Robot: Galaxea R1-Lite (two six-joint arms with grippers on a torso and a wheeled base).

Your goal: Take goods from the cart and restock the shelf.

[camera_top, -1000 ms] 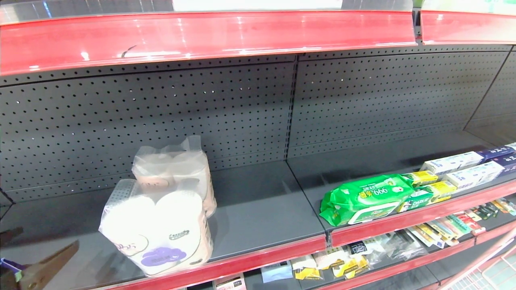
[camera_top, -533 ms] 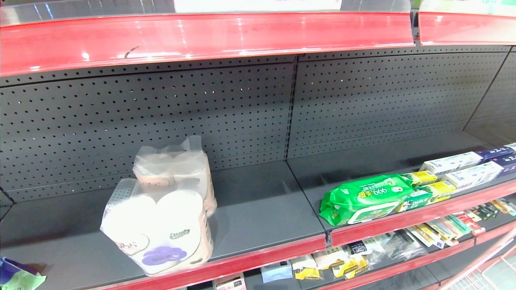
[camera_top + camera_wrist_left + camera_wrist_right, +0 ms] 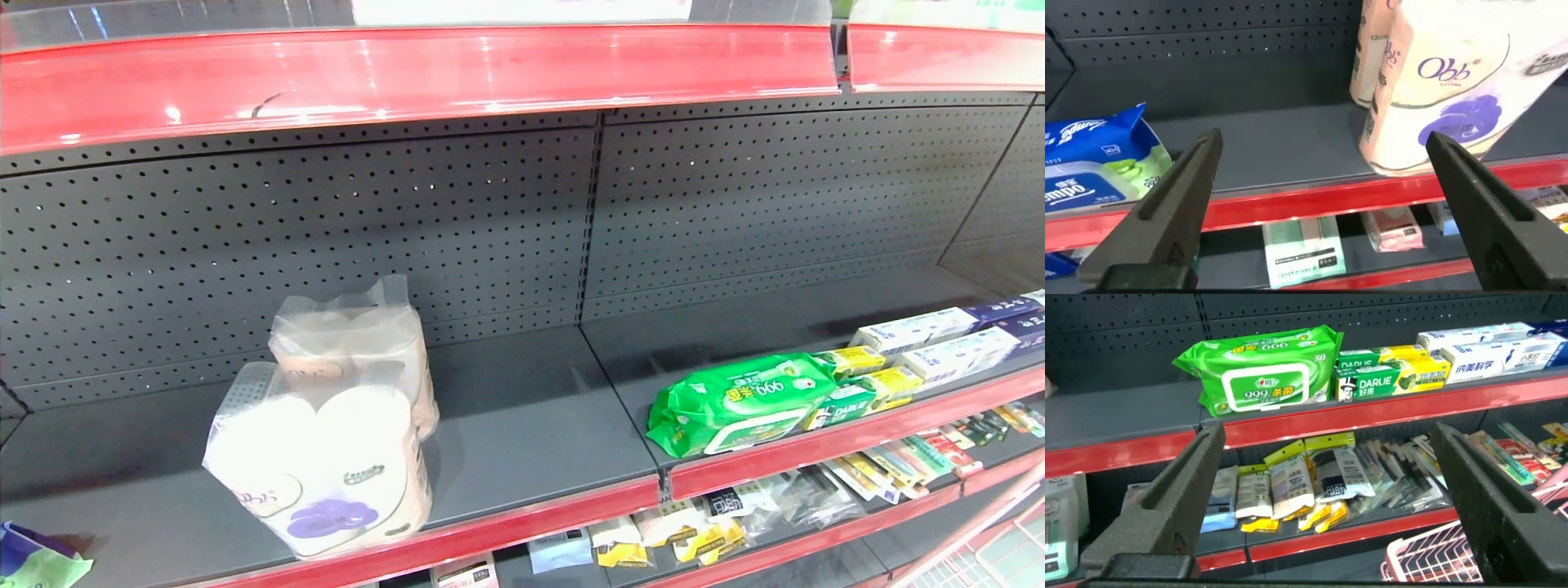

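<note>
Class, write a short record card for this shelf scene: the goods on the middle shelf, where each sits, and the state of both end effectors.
Shelf: grey boards, red front edge
Left section: front toilet paper pack at the edge, rear toilet paper pack directly behind it
Right section: green wipes pack lying flat, toothpaste boxes to its right
Far left: blue pack lying on the board
Left end effector: open, empty, facing the shelf front
Right end effector: open, empty

Shelf [image 3: 522,425] — toilet rolls [image 3: 320,469], wipes [image 3: 735,402]
</note>
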